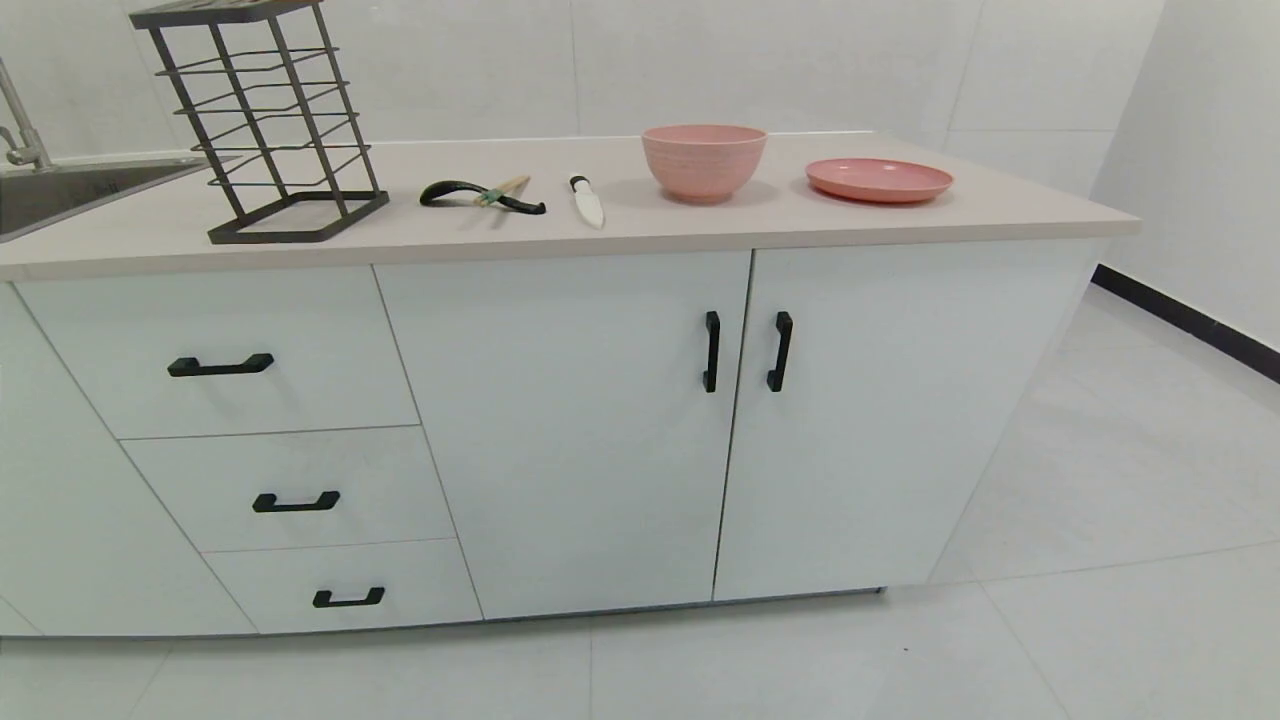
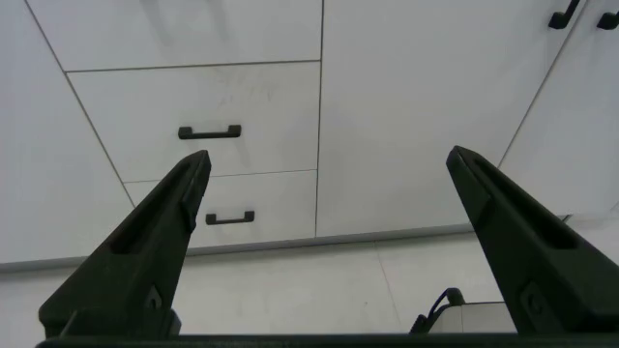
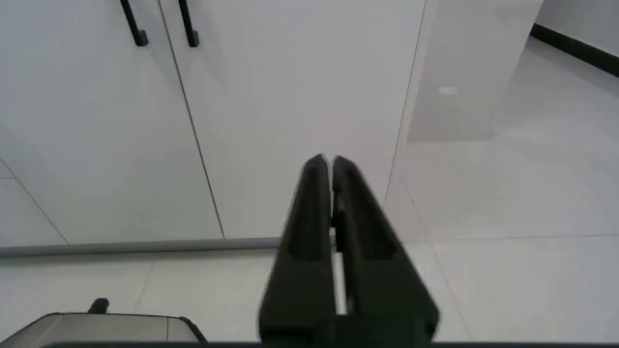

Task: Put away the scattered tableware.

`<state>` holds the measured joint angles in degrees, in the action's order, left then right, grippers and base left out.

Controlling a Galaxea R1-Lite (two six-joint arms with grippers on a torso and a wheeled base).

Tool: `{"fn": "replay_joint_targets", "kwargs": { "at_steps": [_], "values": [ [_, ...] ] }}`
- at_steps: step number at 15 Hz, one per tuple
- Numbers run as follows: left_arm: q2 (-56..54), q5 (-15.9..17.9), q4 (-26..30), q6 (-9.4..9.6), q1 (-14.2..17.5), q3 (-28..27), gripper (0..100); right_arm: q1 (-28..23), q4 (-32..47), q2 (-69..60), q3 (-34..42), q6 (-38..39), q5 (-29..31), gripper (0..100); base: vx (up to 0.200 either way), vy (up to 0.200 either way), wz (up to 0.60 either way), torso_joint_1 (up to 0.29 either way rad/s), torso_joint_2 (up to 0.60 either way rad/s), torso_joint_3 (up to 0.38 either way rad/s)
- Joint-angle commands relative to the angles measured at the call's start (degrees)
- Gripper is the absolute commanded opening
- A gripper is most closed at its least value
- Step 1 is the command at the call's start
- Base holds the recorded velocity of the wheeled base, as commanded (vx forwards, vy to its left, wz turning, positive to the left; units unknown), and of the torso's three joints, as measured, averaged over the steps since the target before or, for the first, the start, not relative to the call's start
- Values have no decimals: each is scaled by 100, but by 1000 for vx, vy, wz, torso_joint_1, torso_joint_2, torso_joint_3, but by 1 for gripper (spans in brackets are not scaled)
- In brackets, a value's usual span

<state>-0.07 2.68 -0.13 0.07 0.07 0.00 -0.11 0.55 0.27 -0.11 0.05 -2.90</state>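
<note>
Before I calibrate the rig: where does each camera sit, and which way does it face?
Head view: on the head, looking down at a beige countertop with a pink round bowl, above white cabinet fronts.
Left wrist view: low, facing white drawers with black bar handles; open left gripper frames them.
Right wrist view: low, facing paired black vertical handles on white doors; shut right gripper in front.
Shared: head and right wrist views both show those paired handles.

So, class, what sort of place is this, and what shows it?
Most likely a kitchen: a sink is set into the countertop, drawers and cupboard doors sit below it, and a pink bowl, plate and knife lie on top.
</note>
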Motion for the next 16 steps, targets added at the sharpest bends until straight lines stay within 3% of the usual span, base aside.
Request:
{"fn": "replay_joint_targets", "kwargs": {
  "at_steps": [1,16],
  "values": [
    [16,4,-4,-7,1,0,100,2,-2,8,2,-31,-9,100,0,0,0,0,0,0],
    [7,-57,-4,63,1,0,100,-7,-134,8,11,21,62,100,0,0,0,0,0,0]
  ]
}}
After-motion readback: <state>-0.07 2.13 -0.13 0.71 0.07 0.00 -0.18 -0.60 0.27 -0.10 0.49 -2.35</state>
